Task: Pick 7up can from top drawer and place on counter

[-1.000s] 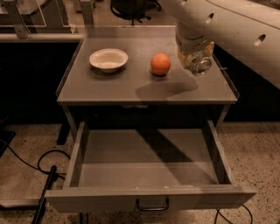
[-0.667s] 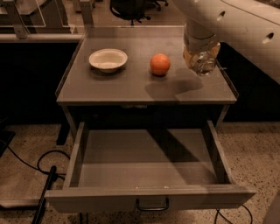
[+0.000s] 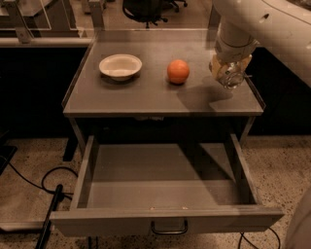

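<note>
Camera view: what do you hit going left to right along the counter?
bowl → orange → hand, shut on the can, over the right end of the counter.

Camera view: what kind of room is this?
Likely a robot test lab: a counter with an open top drawer, floor cables, an office chair behind. The tool holds a 7up can over the counter's right side.

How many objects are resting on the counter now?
2: a white bowl at left and an orange near the middle. The claw holds the 7up can above the right edge of the counter. Nothing seems hidden.
</note>
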Available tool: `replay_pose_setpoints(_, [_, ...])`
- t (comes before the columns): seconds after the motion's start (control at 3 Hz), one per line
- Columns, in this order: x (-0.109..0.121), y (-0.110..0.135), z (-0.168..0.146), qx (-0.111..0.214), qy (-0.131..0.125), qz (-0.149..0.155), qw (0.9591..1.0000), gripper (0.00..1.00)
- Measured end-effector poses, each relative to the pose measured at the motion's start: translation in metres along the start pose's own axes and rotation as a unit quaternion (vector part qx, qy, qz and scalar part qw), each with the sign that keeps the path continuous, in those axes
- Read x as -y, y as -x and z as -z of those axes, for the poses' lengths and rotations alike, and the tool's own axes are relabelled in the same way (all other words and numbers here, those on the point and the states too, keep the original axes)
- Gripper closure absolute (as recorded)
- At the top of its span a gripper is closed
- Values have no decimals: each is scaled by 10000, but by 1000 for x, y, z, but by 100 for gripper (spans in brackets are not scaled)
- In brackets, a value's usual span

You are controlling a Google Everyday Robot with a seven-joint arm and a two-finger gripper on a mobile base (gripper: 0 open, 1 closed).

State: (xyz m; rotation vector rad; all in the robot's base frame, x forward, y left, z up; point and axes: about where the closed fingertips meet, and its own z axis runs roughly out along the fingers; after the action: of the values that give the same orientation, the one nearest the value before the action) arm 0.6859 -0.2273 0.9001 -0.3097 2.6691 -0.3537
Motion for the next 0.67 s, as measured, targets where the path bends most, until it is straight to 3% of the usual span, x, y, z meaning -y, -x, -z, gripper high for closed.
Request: replay_pose_setpoints(0.67, [-15,-5,-34,-114,278,228,9993,100])
